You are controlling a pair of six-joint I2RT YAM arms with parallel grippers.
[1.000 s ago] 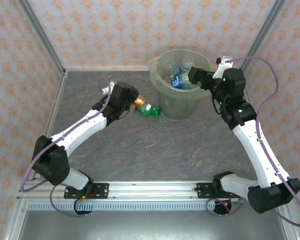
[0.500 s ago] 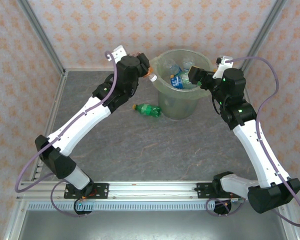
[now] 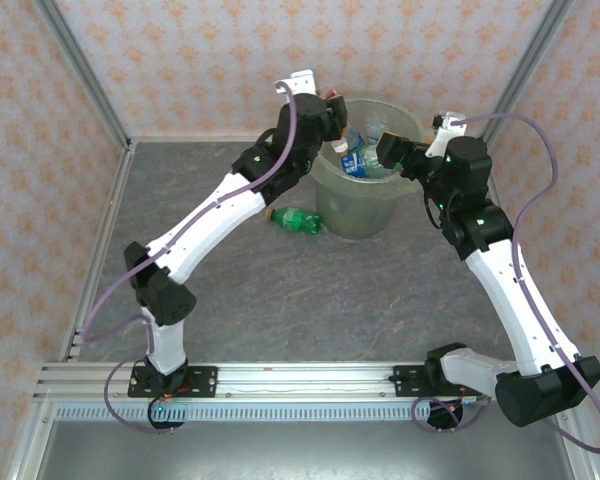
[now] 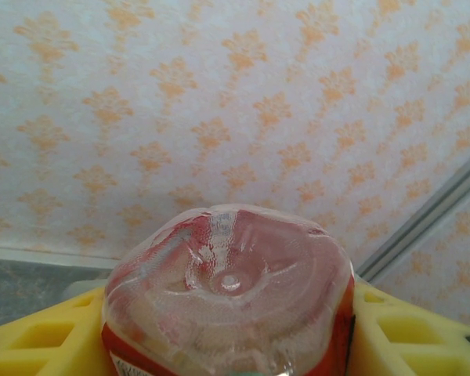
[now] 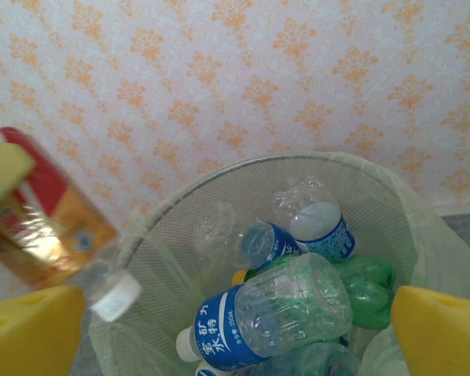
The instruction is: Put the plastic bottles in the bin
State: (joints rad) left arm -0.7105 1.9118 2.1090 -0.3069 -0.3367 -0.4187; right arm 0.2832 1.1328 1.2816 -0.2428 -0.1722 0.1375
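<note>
My left gripper (image 3: 332, 108) is raised over the left rim of the pale green bin (image 3: 332, 205) and is shut on a red-labelled bottle (image 4: 227, 290). Its yellow pads (image 4: 411, 337) press both sides of that bottle. In the right wrist view this bottle (image 5: 43, 223) hangs tilted beside the bin's rim (image 5: 219, 177), white cap (image 5: 116, 296) down. My right gripper (image 3: 388, 150) hovers open over the bin's right rim, nothing between its fingers (image 5: 442, 329). Inside lie clear blue-labelled bottles (image 5: 274, 317) and green ones (image 5: 368, 286). A green bottle (image 3: 296, 220) lies on the table left of the bin.
The grey table (image 3: 280, 300) is walled by patterned panels (image 3: 180, 60) at the back and sides, with metal corner posts (image 3: 80, 70). The bin stands near the back wall. The arm bases sit on a rail (image 3: 300, 378) at the near edge.
My left arm has lifted the red-labelled bottle from the table beside the green bottle up and right to the bin's left rim. The right arm has not moved.
</note>
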